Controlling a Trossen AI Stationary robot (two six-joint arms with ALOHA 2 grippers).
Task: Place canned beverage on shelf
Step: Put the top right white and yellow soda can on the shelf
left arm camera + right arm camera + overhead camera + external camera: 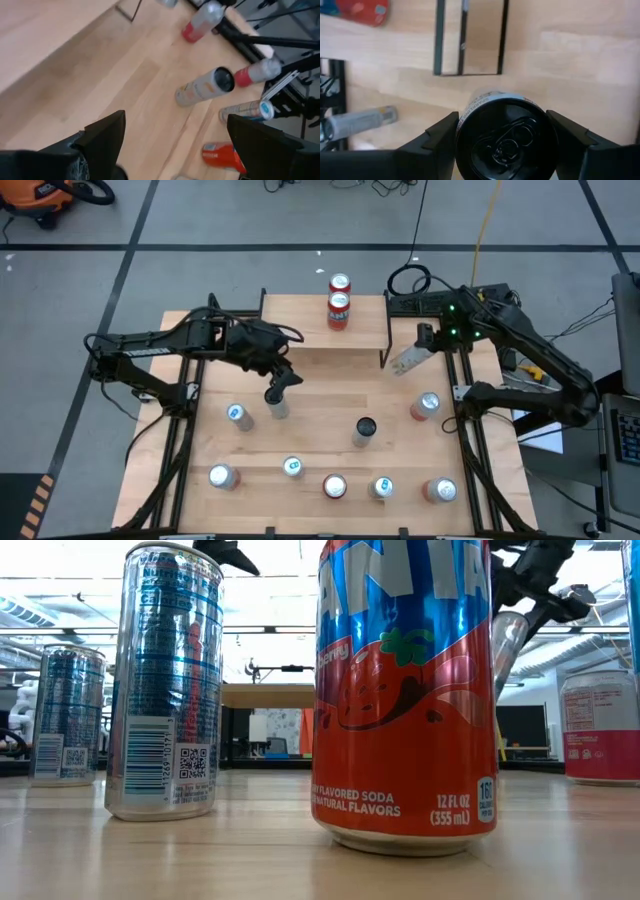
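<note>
Wooden worktop (320,380) scattered with cans, shelf (325,330) at far edge, left tool (277,392) spread above slim can (279,409), right tool (412,358) pinching black-topped can (505,137) beside shelf

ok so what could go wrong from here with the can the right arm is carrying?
1. The right hand holds the black-topped can tilted beside the shelf; it could clip the board's edge or a black leg going in.
2. Two red cans stand on the shelf; the incoming can may knock them.
3. The left hand hangs open well above the cans and could tip one only if it came down.
</note>
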